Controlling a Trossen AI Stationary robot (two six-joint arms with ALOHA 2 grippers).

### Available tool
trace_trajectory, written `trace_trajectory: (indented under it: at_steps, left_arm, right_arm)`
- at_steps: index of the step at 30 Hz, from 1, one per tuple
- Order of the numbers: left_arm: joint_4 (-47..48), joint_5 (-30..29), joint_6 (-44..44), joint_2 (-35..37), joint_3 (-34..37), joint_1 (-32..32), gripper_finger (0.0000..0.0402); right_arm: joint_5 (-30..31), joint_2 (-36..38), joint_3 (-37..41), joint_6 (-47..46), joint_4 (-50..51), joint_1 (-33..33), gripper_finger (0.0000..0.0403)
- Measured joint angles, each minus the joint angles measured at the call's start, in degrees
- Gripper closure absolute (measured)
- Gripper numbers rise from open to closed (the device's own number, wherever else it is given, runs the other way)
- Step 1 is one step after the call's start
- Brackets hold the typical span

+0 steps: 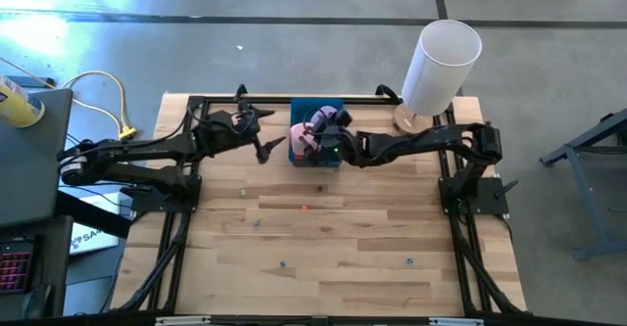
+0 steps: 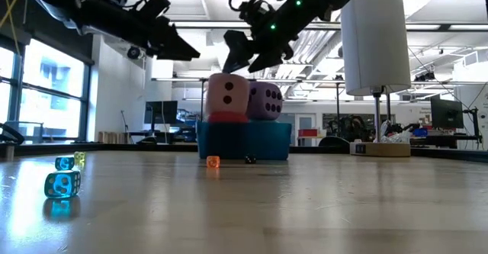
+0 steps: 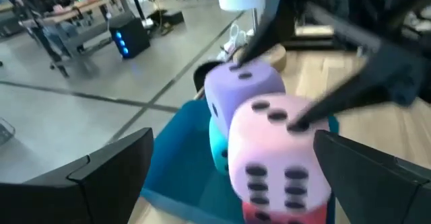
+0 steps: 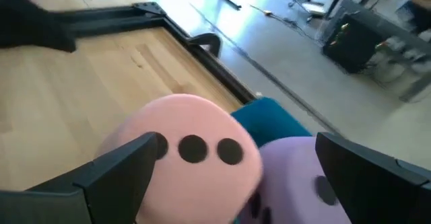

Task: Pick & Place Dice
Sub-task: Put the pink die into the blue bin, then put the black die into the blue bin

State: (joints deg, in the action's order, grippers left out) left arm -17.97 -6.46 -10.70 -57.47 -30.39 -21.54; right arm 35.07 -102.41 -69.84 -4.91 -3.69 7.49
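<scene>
A blue tray at the table's far middle holds the dice. The pink die sits on top of the red die, and the purple die stands beside it, over the teal die. My right gripper hangs open just above the pink and purple dice, and the low view shows its fingertips clear of them. My left gripper is open in the air to the tray's left, pointing toward the dice with nothing between its fingers.
A tall white cylinder on a wooden base stands at the table's back right corner. Small clear dice lie on the tabletop: cyan, yellow and orange. Black frame rails run along the table's sides.
</scene>
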Motion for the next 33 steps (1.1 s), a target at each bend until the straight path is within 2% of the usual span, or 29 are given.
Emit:
trace_trajectory:
  at_steps: [12, 19, 24, 29, 33]
  left_arm:
    - [4.16, -0.07, -0.03, -0.02, 0.02, -1.2, 0.0004]
    - [4.4, 0.14, 0.3, 0.08, 0.02, -1.0, 0.0004]
    - [9.16, 0.56, 3.44, 2.45, 0.02, 1.59, 0.0004]
    - [20.85, 0.59, 3.87, 7.75, 0.02, 6.32, 0.0004]
    - [30.03, 0.73, 5.37, 12.33, 0.02, 10.45, 0.0004]
  right_arm:
    - [0.9, 0.75, -0.02, 0.83, -0.32, -0.38, 0.0007]
    - [0.85, 4.57, -0.07, 1.68, -0.18, -2.19, 0.0007]
    - [0.62, 8.07, -0.21, 4.63, -0.17, -6.84, 0.0007]
    - [0.75, 9.86, -0.2, 4.97, 4.74, -13.92, 0.0007]
    - [4.87, 10.2, -0.22, 1.26, 10.16, -21.1, 0.0007]
